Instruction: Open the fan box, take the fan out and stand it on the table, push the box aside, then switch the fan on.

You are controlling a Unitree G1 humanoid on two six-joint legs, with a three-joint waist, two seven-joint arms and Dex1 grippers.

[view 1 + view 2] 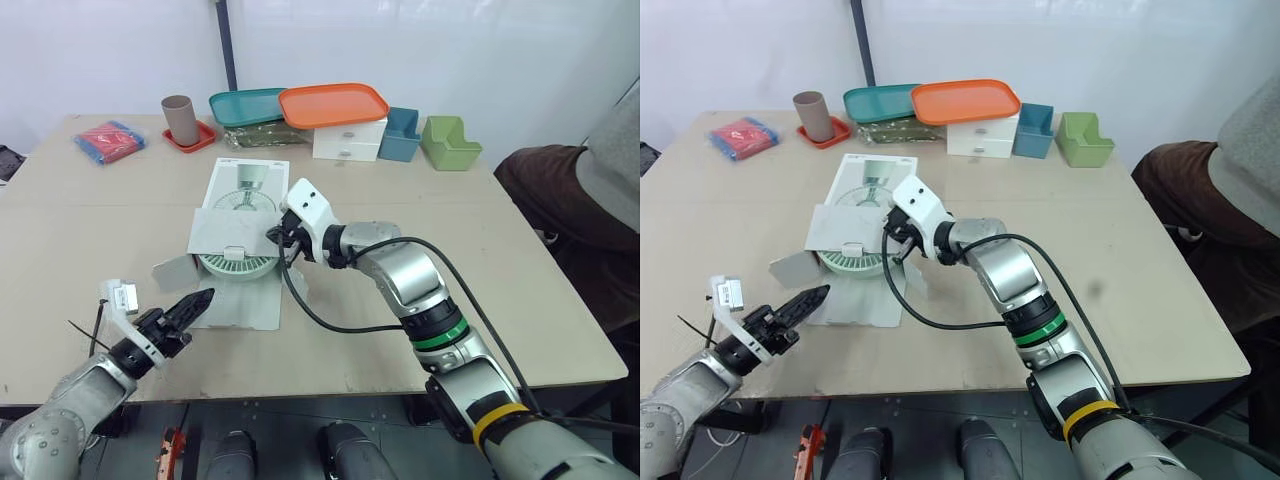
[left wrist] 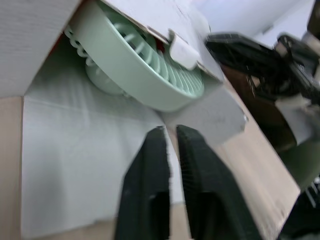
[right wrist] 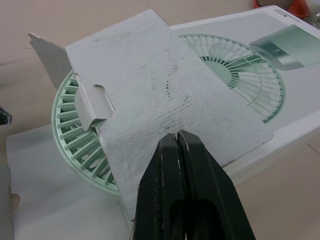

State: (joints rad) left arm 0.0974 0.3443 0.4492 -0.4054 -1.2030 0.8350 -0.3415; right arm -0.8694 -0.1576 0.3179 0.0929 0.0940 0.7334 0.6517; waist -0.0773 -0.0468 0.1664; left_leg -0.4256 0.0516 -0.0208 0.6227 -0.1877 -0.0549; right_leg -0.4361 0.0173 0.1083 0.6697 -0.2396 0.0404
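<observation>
The right end effector (image 3: 177,137) has its two black fingers pressed together, tips at the edge of the raised grey flap (image 3: 165,85) of the fan box (image 1: 250,172); whether cardboard is pinched between them cannot be told. The left end effector (image 1: 205,297) hovers low over the counter (image 1: 100,210), with a slim gap between its fingers and nothing in them, just beside the box's front flap (image 1: 240,305), which lies flat. The box lies flat mid-counter, open at its near end, and the pale green fan (image 1: 235,266) sits in that opening, partly under the raised flap. At the back, a brown cup (image 1: 181,118) stands in a red dish (image 1: 203,138), and an orange tray (image 1: 333,103) rests on a white drawer unit (image 1: 350,140).
</observation>
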